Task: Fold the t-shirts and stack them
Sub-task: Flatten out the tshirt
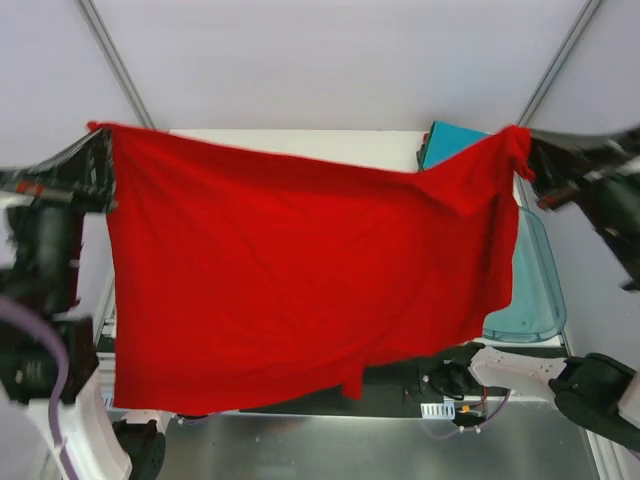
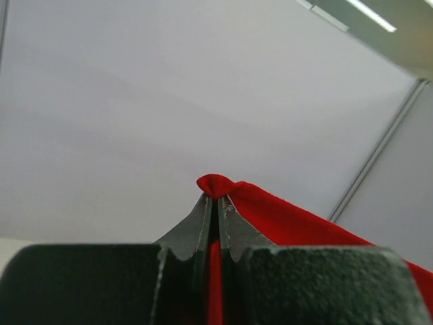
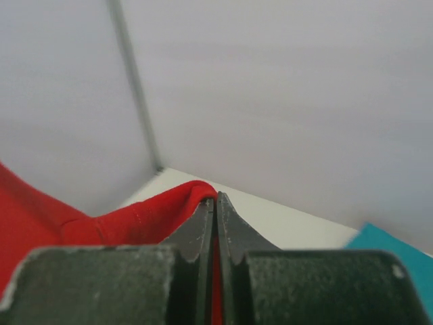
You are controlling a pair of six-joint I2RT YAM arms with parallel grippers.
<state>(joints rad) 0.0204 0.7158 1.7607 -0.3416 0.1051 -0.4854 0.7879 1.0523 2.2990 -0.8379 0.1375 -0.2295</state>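
The bright red t-shirt (image 1: 300, 270) hangs spread out in the air above the table, held by its two upper corners. My left gripper (image 1: 100, 135) is shut on its left corner; the wrist view shows red cloth (image 2: 218, 186) pinched between the closed fingers (image 2: 196, 227). My right gripper (image 1: 522, 140) is shut on its right corner, with red cloth (image 3: 162, 213) bunched at the fingertips (image 3: 226, 220). A teal folded t-shirt (image 1: 450, 145) lies at the back right of the table, also showing in the right wrist view (image 3: 392, 247). The other folded shirts are mostly hidden.
A clear bluish plastic tub (image 1: 535, 290) stands at the table's right side, partly behind the hanging shirt. The white table (image 1: 300, 140) shows only as a strip at the back. The arm bases sit at the near edge.
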